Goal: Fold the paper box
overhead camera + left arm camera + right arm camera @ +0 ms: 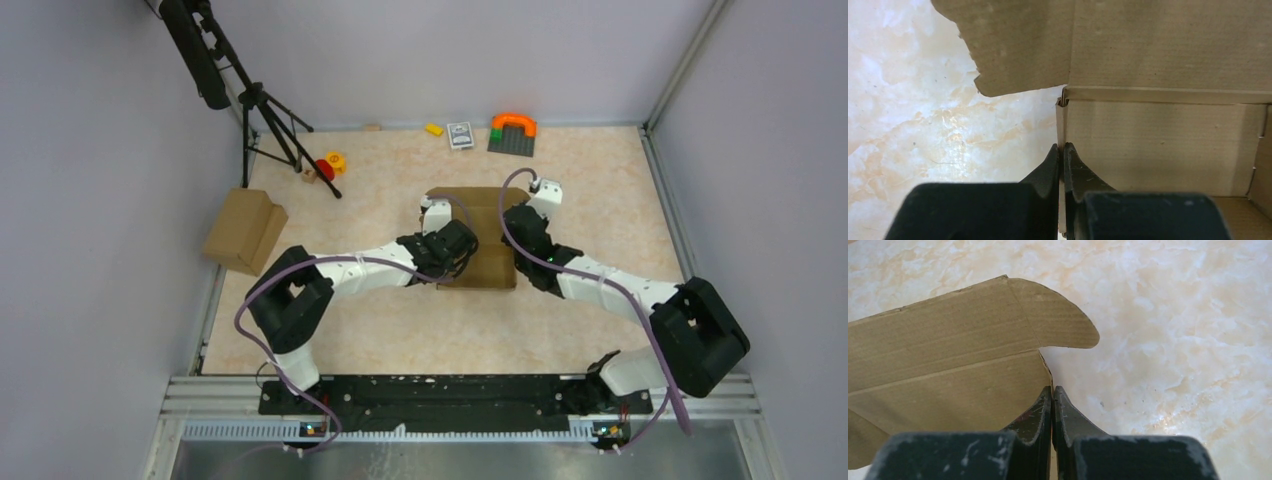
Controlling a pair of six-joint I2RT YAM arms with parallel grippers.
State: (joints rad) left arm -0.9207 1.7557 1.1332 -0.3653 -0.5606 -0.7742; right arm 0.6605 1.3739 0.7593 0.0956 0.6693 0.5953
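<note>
The paper box (482, 238) is plain brown cardboard, partly folded, in the middle of the table between both arms. My left gripper (432, 215) is shut on the box's left side wall (1062, 125); the wall's edge runs between the fingertips, with a rounded flap (1013, 55) above. My right gripper (538, 195) is shut on the box's right side wall (1045, 375), beside a rounded flap (1058, 320). The box's inside floor (1158, 145) shows in the left wrist view.
A bulkier brown carton (244, 231) sits at the left table edge. A tripod (270, 120) stands back left by small toys (330, 165). A card deck (460, 135), a yellow block (434, 129) and an orange arch on a grey plate (512, 133) lie along the back.
</note>
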